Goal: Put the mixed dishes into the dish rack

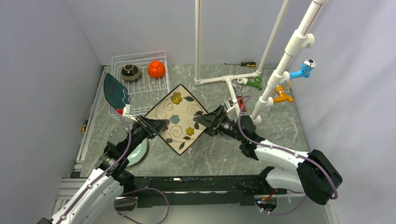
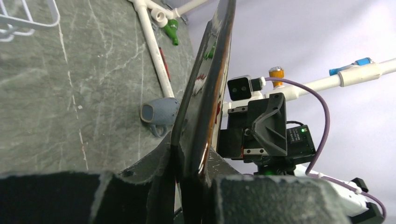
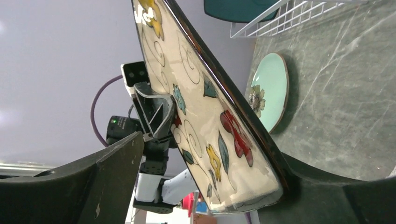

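Observation:
The brown square floral plate (image 1: 176,119) is held up, tilted, over the table's middle. My left gripper (image 1: 156,126) is shut on its left corner; the left wrist view shows the jaws (image 2: 194,161) clamped on the plate's edge (image 2: 205,93). My right gripper (image 1: 201,120) is open around the right corner; in its own view (image 3: 212,154) one finger touches the plate's back (image 3: 205,107) and the other stands apart. The white wire dish rack (image 1: 140,91) holds the dark brown bowl (image 1: 130,72) and orange bowl (image 1: 156,69). The dark teal plate (image 1: 115,91) stands at its left edge. The pale green plate (image 1: 137,151) lies under my left arm.
A white pipe frame (image 1: 233,79) stands at the back right with blue (image 1: 303,70), orange (image 1: 282,95) and green (image 1: 254,83) taps. A screwdriver (image 1: 243,64) lies at the back and a red-handled tool (image 1: 239,102) by the pipes. Grey walls close both sides.

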You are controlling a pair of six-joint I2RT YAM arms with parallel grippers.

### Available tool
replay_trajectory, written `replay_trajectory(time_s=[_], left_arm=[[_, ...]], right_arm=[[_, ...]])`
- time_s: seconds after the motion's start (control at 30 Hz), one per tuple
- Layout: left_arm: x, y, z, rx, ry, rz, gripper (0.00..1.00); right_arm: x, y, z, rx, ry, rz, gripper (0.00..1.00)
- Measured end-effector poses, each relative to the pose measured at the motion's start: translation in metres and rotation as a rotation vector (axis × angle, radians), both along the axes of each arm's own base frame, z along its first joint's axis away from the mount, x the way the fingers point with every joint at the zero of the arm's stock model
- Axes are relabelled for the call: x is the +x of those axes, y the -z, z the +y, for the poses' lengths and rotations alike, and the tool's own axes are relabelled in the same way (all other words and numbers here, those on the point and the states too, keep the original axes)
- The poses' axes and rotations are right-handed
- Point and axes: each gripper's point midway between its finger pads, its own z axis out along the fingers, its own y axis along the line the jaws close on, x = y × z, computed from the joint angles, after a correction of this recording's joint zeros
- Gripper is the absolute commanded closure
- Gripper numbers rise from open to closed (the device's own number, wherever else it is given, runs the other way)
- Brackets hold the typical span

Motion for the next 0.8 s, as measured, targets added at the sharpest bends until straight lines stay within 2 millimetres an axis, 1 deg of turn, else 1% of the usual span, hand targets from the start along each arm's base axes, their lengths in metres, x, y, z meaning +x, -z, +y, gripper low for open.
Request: replay_trajectory(time_s=[0.1,0.17,0.23,0.33,0.43,0.53,0.67,0.8], left_arm=[[-0.001,-0.006,0.007,0.035,-0.029,-0.021,1.0],[-0.002,-0.011,0.013,0.076,-0.052,-0.034,1.0],[0.0,-0.017,0.023,0.152,-0.099,-0.057,1.0],[0.006,-0.021,0.044,0.26,-0.192,-0.076,1.0],[0.012,-0.022,0.067,0.366,-0.294,-0.085,1.0],[0.017,-0.02,0.083,0.44,-0.366,-0.084,1.0],[0.022,-0.019,0.092,0.52,-0.401,-0.091,1.0],[0.033,-0.024,0.1,0.628,-0.436,-0.13,1.0]], right_arm=[[0.001,-0.002,0.01,-0.01,-0.037,0.004,0.11],[0.0,0.002,0.017,-0.015,-0.06,0.012,0.05],[-0.003,0.009,0.022,-0.025,-0.081,0.022,0.03],[-0.01,0.01,0.028,-0.03,-0.116,0.018,0.02],[-0.013,-0.003,0.034,-0.015,-0.146,-0.015,0.01],[-0.014,-0.012,0.038,0.005,-0.16,-0.043,0.02],[-0.013,-0.003,0.042,-0.002,-0.176,-0.027,0.02],[-0.014,0.005,0.043,-0.008,-0.185,-0.005,0.02]])
